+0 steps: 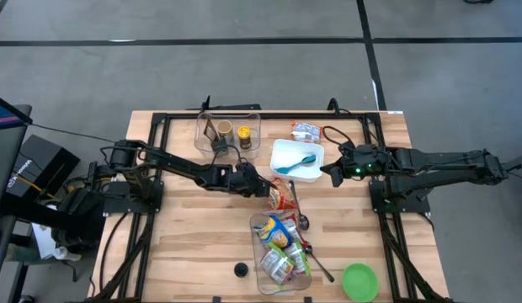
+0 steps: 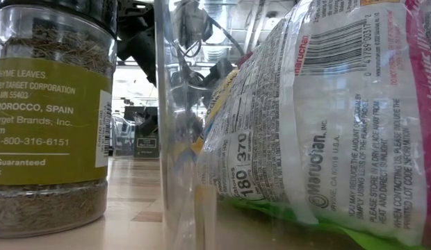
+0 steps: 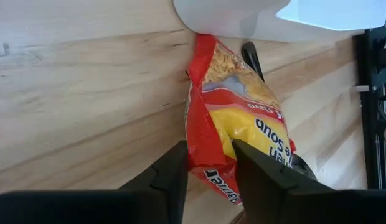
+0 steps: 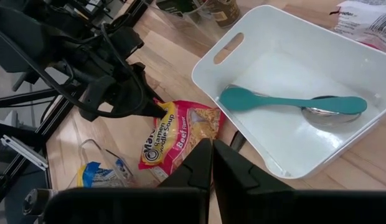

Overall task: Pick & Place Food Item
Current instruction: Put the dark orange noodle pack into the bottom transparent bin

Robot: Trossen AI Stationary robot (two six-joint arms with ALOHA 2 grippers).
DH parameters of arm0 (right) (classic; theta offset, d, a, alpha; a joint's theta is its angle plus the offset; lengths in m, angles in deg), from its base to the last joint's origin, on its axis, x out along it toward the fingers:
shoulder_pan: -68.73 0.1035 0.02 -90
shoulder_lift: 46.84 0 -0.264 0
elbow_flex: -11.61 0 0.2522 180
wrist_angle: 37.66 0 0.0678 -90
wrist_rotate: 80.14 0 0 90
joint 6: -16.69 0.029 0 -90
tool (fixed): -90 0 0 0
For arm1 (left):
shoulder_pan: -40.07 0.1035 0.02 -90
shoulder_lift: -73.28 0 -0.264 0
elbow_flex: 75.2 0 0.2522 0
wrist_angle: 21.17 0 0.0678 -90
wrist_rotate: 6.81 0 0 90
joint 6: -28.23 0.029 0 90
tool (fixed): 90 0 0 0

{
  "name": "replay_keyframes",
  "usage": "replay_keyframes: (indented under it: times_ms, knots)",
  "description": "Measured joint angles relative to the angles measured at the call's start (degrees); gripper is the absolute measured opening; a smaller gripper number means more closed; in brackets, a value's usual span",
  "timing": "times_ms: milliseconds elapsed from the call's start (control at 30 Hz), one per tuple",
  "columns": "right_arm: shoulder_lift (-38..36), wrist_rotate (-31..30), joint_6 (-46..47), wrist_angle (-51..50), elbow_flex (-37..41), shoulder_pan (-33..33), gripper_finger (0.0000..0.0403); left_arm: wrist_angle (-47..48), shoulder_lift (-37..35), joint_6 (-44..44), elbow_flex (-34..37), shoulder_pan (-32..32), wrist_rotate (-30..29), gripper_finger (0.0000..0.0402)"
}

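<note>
1. Left gripper (image 1: 263, 186) sits mid-counter (image 1: 185, 244); its fingers (image 3: 174, 168) are closing around one end of the red ramen packet (image 3: 233, 118).
2. Ramen packet (image 1: 284, 195) lies flat on the wood, its far end touching the white bin (image 1: 296, 160), with the clear tub of snacks (image 1: 282, 250) near it.
3. White bin holds a teal spatula (image 4: 286, 102) and a spoon.
4. Right gripper (image 1: 327, 172) hangs just beside the white bin, fingers (image 4: 199, 165) pressed together, nothing held.
</note>
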Motion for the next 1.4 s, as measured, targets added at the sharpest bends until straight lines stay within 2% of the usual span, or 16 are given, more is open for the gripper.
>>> replay_keyframes:
  times_ms: [567,900,1400]
  knots:
    - [0.0,0.0,-0.2,0.0,0.0,0.0,0.0008,-0.1,0.0,0.8,0.0,0.0,-0.8,0.0004]
    - [0.0,0.0,-0.2,0.0,0.0,0.0,0.0008,-1.5,-3.4,4.4,0.0,0.0,-1.9,0.0001]
    - [0.0,0.0,-0.6,0.0,0.0,0.0,0.0008,-1.5,-18.1,12.8,0.0,0.0,-2.7,0.0000]
